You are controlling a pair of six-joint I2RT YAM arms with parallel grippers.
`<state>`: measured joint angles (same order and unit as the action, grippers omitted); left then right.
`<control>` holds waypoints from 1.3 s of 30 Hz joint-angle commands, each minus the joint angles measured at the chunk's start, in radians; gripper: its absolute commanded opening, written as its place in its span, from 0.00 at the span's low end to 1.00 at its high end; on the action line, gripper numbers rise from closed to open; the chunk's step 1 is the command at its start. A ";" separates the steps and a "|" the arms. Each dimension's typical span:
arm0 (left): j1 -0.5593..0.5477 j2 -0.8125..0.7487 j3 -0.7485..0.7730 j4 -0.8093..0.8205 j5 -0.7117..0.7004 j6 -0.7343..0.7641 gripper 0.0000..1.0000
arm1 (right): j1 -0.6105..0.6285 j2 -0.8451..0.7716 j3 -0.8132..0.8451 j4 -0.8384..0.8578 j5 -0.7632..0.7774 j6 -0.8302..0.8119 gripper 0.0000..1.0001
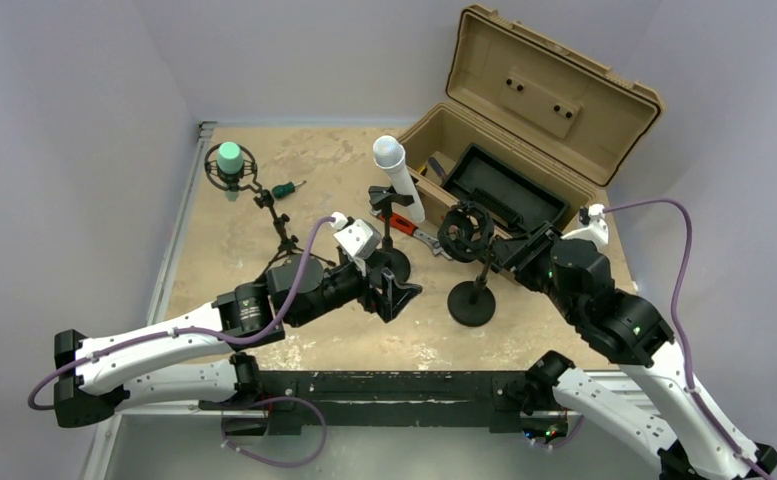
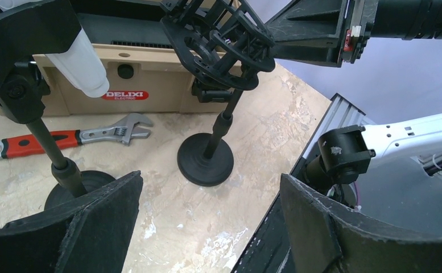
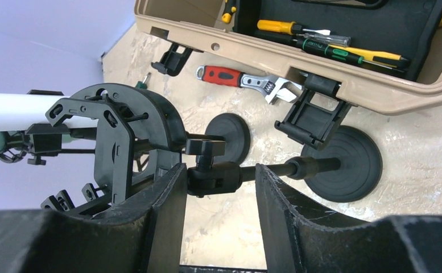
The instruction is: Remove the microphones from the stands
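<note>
Mid-table, the smooth white microphone [image 1: 401, 178] with its mesh head sat tilted in a black round-based stand [image 1: 385, 198] — base partly hidden behind the left gripper [image 1: 396, 293], fingers wide. The right gripper [image 1: 499, 252] loosely straddled the empty shock mount [image 1: 464, 231] at its joint — not clamped.

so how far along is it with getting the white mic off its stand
Nothing is done yet: the white microphone sits in the clip of the centre stand. In hand: the left gripper is open, high beside that stand, and the right gripper is open at the neck of the empty shock-mount stand. Left: grip the microphone and lift it clear.
</note>
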<state>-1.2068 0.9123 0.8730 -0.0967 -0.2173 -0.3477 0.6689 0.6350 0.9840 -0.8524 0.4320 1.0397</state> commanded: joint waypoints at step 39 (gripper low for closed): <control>-0.003 0.016 0.029 -0.001 -0.008 -0.013 0.89 | 0.002 0.160 0.245 -0.025 -0.239 -0.481 0.00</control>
<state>-1.2068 0.9333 0.8730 -0.1009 -0.2138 -0.3557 0.6678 0.8070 1.2243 -0.8677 0.2302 0.5716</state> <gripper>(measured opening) 0.890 0.003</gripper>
